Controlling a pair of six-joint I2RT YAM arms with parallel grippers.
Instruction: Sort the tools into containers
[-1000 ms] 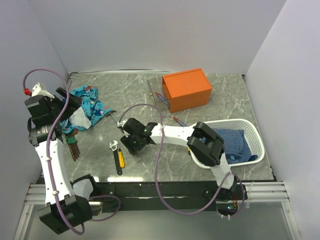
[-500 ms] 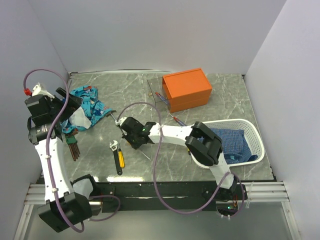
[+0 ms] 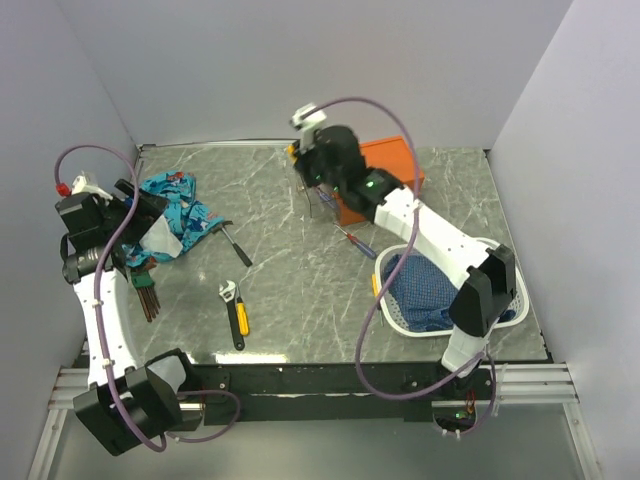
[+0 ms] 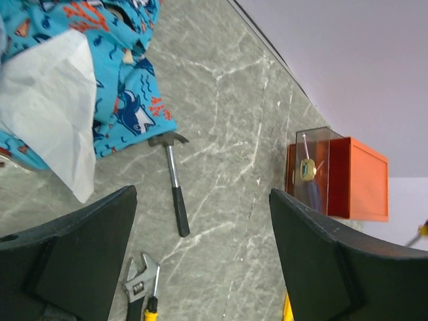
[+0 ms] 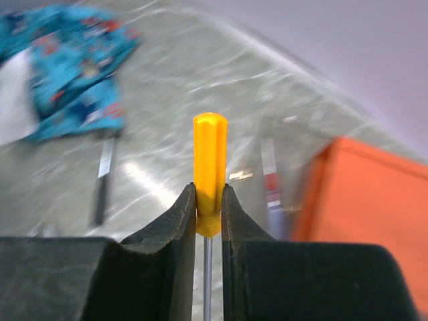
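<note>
yellow screwdriver (image 5: 210, 167): clamped by handle | hammer (image 3: 236, 245), wrench (image 3: 234, 312): lying flat | orange box (image 4: 358, 180): upright

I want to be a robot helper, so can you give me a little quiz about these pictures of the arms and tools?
1. True or false: the right claw is shut on a yellow screwdriver.
2. Which lies nearest the blue cloth? A. hammer B. wrench C. basket
3. Fill the gap: the box is coloured ____.
Key: 1 true; 2 A; 3 orange.
</note>
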